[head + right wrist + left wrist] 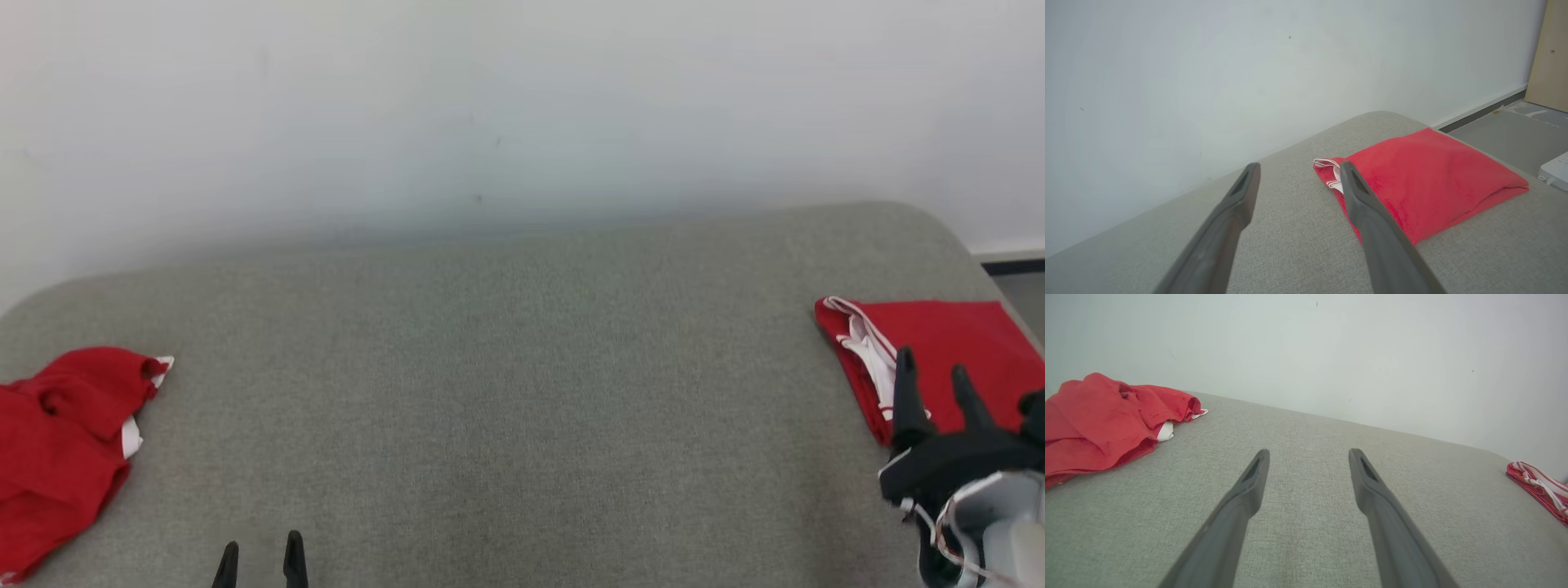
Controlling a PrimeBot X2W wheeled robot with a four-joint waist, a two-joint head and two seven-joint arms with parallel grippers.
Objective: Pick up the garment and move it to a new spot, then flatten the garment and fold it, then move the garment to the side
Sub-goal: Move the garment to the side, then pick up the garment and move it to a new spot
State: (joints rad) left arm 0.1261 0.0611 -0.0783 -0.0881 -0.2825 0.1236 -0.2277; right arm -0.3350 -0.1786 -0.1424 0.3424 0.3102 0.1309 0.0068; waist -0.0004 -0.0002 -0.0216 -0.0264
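Note:
A folded red garment (947, 343) with white trim lies flat at the right end of the grey padded surface (506, 392). It also appears in the right wrist view (1433, 183) and at the left wrist view's right edge (1539, 490). My right gripper (935, 376) hovers open just in front of it, empty, its fingers apart (1298, 167). My left gripper (260, 551) stands open at the near edge, left of centre, with nothing between its fingers (1308, 455).
A second red garment (57, 441) lies crumpled at the far left end (1098, 420). A pale wall (522, 106) runs behind the surface. Beyond the right end are the floor, a white device (1555, 171) and a wooden panel (1549, 53).

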